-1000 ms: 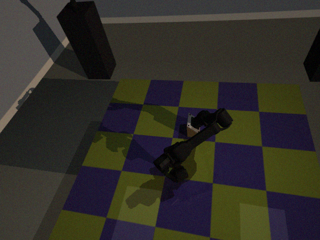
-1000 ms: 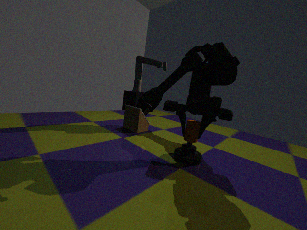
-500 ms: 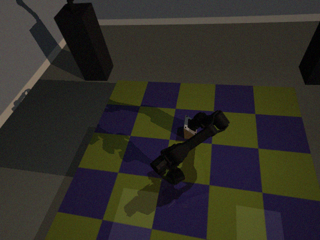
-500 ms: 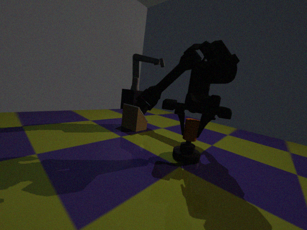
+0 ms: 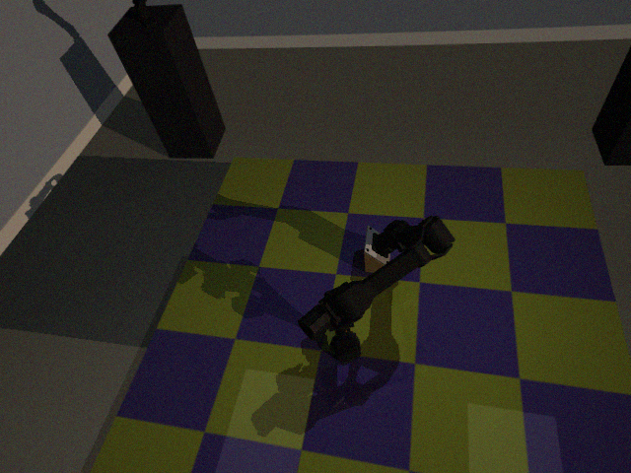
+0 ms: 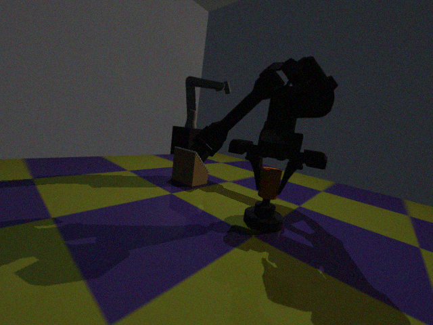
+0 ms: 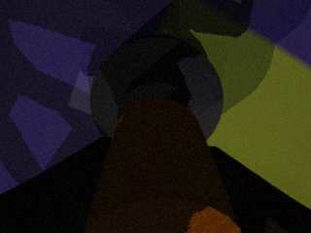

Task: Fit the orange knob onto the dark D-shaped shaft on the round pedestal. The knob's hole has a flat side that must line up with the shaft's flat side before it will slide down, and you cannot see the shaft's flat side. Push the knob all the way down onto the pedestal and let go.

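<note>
The orange knob [image 6: 270,182] [image 7: 162,165] is upright between the fingers of my gripper [image 6: 269,190], which is shut on it. The round dark pedestal [image 6: 262,220] [image 7: 104,99] stands on the checkered floor below the knob. A short piece of the dark shaft [image 6: 266,202] shows between the knob's underside and the pedestal's raised middle, so the knob stands above the pedestal. Whether the shaft's tip is inside the hole or only touches the knob's underside is hidden. In the top view the arm hides the knob, but the pedestal shows beside the arm's end.
The arm's wooden wedge-shaped base block [image 5: 374,260] [image 6: 190,168] stands behind the pedestal in the exterior view. A tall dark box [image 5: 171,86] stands beyond the checkered floor, and another dark box [image 5: 617,127] is at the right edge. Arm shadows cross the floor.
</note>
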